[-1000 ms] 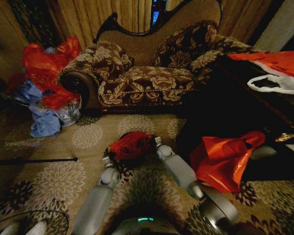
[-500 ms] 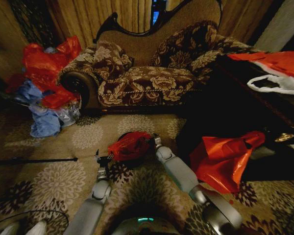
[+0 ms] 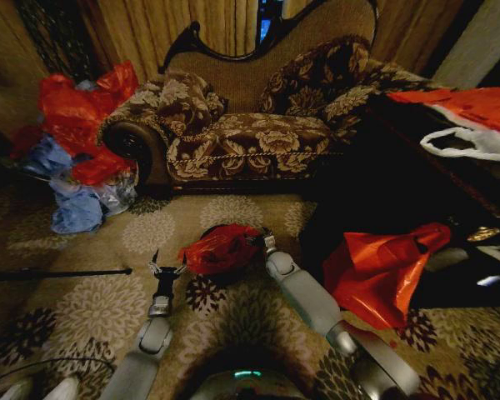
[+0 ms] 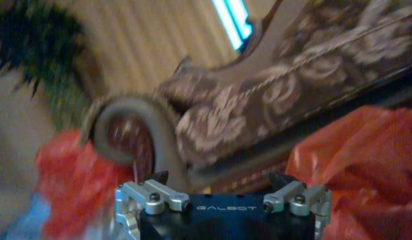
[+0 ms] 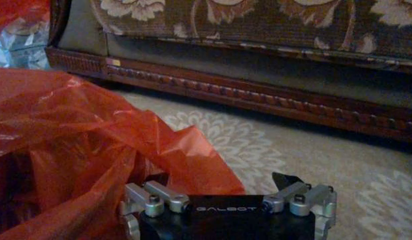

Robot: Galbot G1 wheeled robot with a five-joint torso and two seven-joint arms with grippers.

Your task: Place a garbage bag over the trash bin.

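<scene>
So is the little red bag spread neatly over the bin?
No. The garbage bag sits bunched and crinkly on the trash bin, whose black rim shows only at the edges.

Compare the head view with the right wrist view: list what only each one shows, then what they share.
Head view only: the bin, both arms, the open left gripper back from the bag, the big orange bag, the heap of red and blue bags.

Right wrist view only: the carved wooden sofa base seen close up, and the right gripper open at the bag's edge.

Both: the bag, the sofa, the flowered carpet.
</scene>
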